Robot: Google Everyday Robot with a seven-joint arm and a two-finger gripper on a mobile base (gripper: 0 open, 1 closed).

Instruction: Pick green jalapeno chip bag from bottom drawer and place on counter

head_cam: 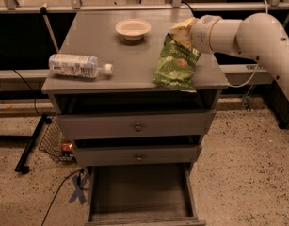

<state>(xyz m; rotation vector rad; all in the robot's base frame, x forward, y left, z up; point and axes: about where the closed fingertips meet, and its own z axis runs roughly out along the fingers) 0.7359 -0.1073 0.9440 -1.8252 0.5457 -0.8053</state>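
The green jalapeno chip bag (176, 65) lies slanted on the right side of the counter (130, 60), its lower end at the front right edge. My gripper (184, 32) reaches in from the right on a white arm and is opening at the bag's crumpled top end, which hides the fingers. The bottom drawer (139, 192) is pulled out below, and its grey floor is bare.
A clear plastic water bottle (78, 65) lies on its side on the counter's left. A small pale bowl (132, 28) stands at the counter's back. The two upper drawers (137, 125) are slightly ajar. Cables and a black stand lie on the floor at the left.
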